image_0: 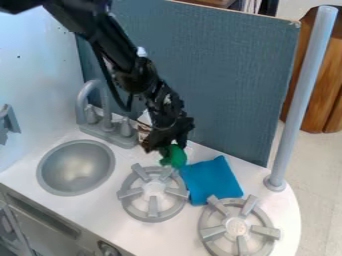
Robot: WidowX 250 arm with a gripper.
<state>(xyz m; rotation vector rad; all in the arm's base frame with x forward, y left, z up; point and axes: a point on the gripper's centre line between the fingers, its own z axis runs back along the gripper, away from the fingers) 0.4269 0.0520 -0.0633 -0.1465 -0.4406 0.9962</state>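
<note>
Basically, the gripper (168, 143) is down at a green object (176, 157), at the rear of the white counter (111, 211). Reads as the contact step: either grasping or letting go. Can't tell whether it is clamped on the object or only against it; the dark hardware hides the grip. The green object's exact shape is unclear too.

Next move calls for confirming the hold state. If held, a straight lift first, sideways travel only after; if loose, a small centering correction before any squeeze.

Edges: the green object sits just beside the upper corner of the blue cloth (211, 180) and near the rear prongs of the sink-side burner (153, 188). A low sideways drag likely snags one or the other. The cloth lies flat between that burner and the front burner (236, 226), close to both. The blue-grey back panel (210, 75) stands close behind the gripper, so little margin rearward. The faucet (107, 122) and its handles rise on the sink side; the grey pole (305, 95) stands at the opposite edge, past the cloth.

Most room looks upward and toward the front, with a strip of counter between the sink (75, 168) and the nearer burner.
</note>
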